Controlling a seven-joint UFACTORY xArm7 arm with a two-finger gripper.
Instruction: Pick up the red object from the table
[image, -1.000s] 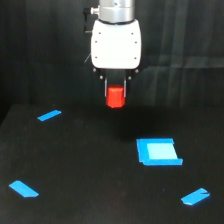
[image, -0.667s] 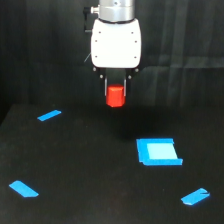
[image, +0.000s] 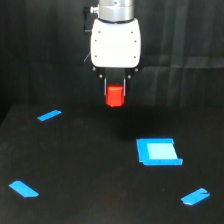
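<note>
The small bright red-orange stubby block (image: 114, 96) sits directly between the dark jaws of the arm's white boxy gripper (image: 115, 95), which hangs from above in the upper middle of the exterior view. The jaws are closed in on the block from either side, one dark finger showing along each flank, so the block is clamped and carried, not lying on anything. Its lower end pokes out a little below the fingertips, and it appears upright, its long axis running up and down in line with the gripper, though the picture is too soft to make out its facets. The relation that matters now is the vertical one: the block hangs clear above the flat matte black tabletop (image: 90, 170), with open dark space beneath it, and nothing touches it from below. By that reading the pick itself looks done, and what is left is only to keep the grip firm; any further travel would be straight up or a hold in place. The risk I would judge is slip, since only the upper part of the block lies within the fingers. Well below and toward the exterior view's right lies the flat blue square piece (image: 158, 151), well apart from the block, and thin blue tape strips (image: 49, 115) are scattered on the black surface, none of them near the jaws.
</note>
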